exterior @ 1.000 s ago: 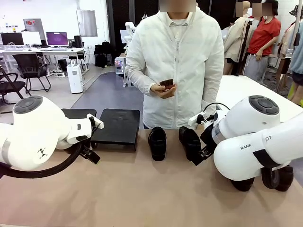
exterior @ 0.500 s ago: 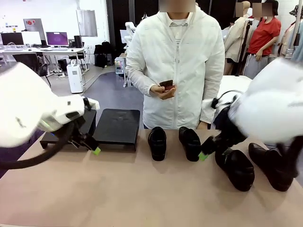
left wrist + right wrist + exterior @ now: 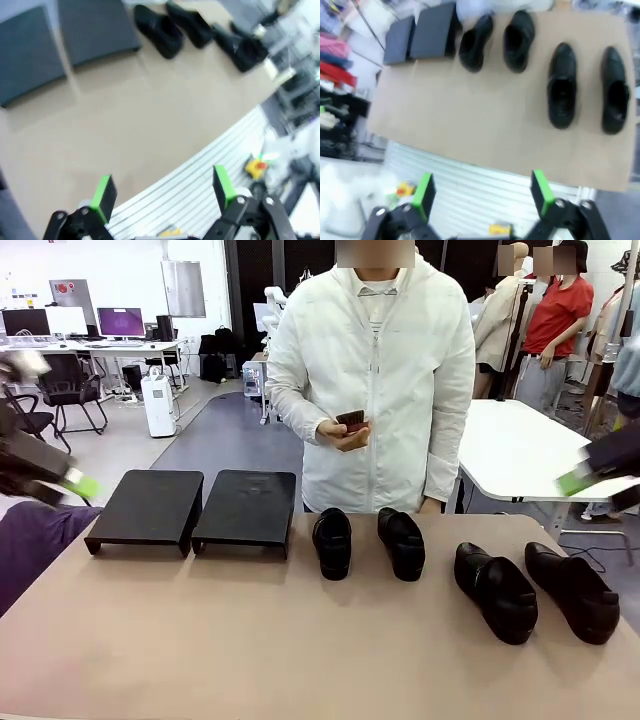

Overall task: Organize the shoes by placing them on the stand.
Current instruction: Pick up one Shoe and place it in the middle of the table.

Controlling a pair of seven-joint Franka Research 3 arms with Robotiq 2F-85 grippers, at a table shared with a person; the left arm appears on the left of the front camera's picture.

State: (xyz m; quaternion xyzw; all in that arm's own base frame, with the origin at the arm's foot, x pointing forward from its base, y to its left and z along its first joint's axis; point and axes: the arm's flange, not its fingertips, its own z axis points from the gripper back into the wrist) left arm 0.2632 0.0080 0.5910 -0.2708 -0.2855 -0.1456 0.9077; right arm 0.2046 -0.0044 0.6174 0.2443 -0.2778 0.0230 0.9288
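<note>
Four glossy round-toed shoes [image 3: 332,542] on tan table [image 3: 250,640]; two matte rectangular stands [image 3: 246,508] beside.

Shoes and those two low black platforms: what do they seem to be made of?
Shoes: probably polished black leather or a lookalike, judging by the soft sheen on the toes. Platforms: flat matte black with no shine. They could be plastic, painted metal or wood; the look doesn't settle it.

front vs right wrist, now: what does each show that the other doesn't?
Front: a person at the far side, a small dark item in one hand; the left gripper blurred at the left edge. Right wrist: the right gripper open, a white slatted panel below the table. Shared: four shoes on the table, none on the stands yet.
</note>
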